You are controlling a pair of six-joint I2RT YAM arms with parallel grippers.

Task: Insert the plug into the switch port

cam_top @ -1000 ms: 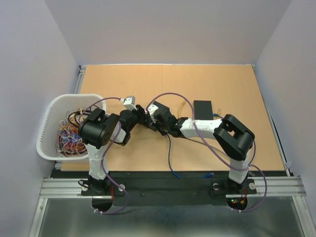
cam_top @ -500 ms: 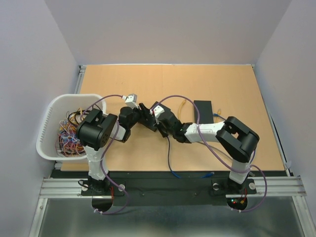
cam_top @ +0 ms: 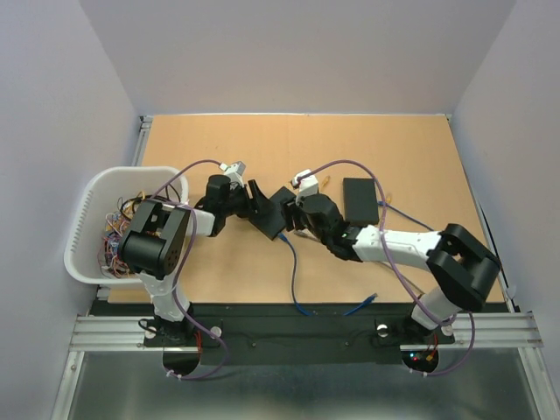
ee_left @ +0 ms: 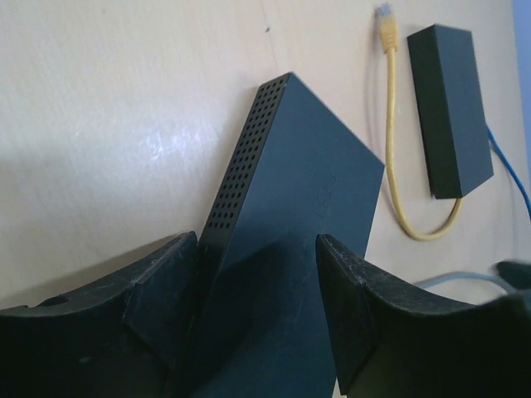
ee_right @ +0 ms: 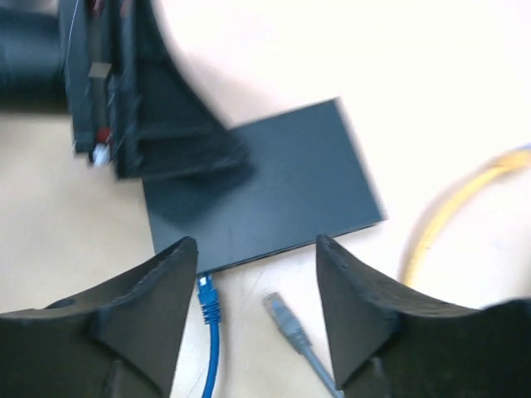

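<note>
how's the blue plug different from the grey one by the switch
The blue plug meets the near edge of the black switch; the grey plug lies clear of it. The blue plug points straight at the switch, the grey plug sits angled to it. Both lie on the table, ungripped.

Blue cable point(cam_top: 292, 271) beside black switch point(cam_top: 279, 213)

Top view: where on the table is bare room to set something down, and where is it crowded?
Free: the far strip of the table along the back wall; the right side beyond the black box; the near patch between basket and blue cable. Crowded: the centre, where left gripper and right gripper flank the switch.
</note>
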